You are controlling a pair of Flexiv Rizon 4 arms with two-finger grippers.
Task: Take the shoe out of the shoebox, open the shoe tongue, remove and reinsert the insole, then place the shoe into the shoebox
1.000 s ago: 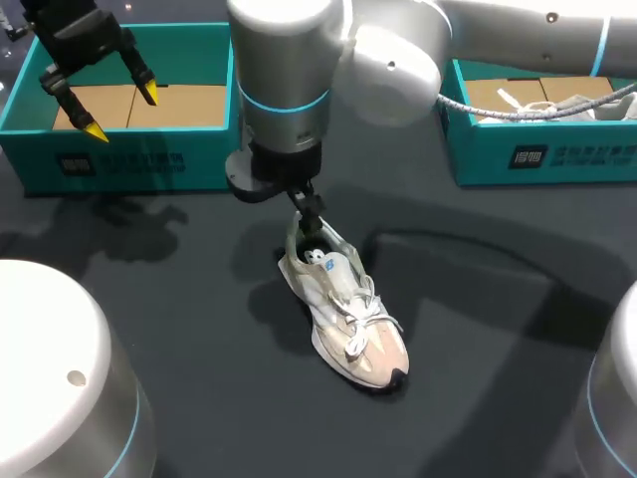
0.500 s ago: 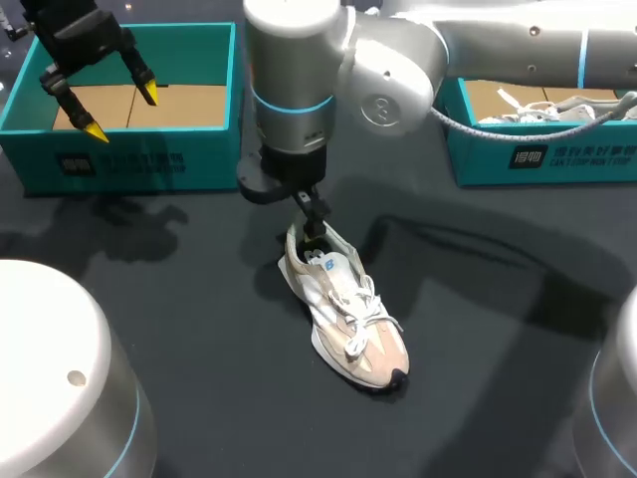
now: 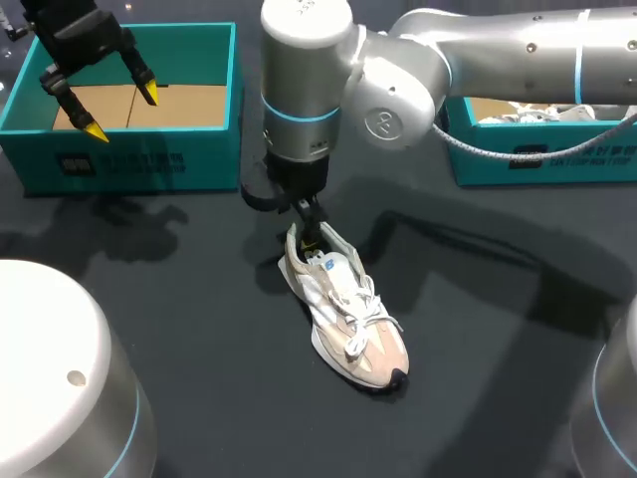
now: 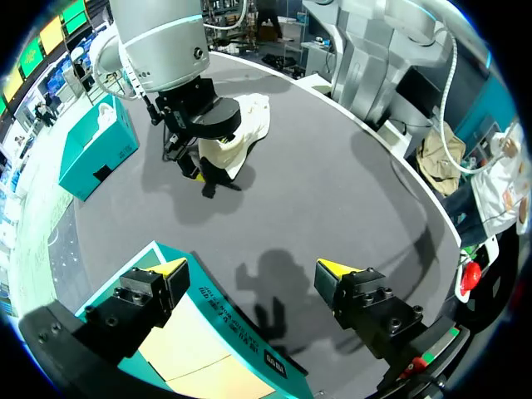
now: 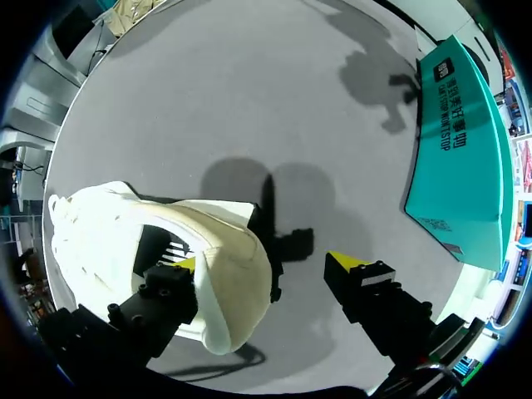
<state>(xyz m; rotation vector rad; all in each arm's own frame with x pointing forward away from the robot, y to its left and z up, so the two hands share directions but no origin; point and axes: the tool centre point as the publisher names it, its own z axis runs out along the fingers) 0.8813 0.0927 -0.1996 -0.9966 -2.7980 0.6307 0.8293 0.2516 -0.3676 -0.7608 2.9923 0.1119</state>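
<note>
Shoe (image 3: 343, 309), frame centre. Right end effector (image 3: 310, 223) spread, one finger in heel opening; best pinch heel wall, lift slowly.

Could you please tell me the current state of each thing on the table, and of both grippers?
shoe: out of the box, upright on its sole on the table, laced.
left shoebox: open, cardboard floor showing.
right shoebox: open, white contents, partly hidden by the right arm.
left gripper: open, holding nothing, above the left shoebox.
right gripper: open, astride the shoe's heel, one finger inside the opening.
</note>
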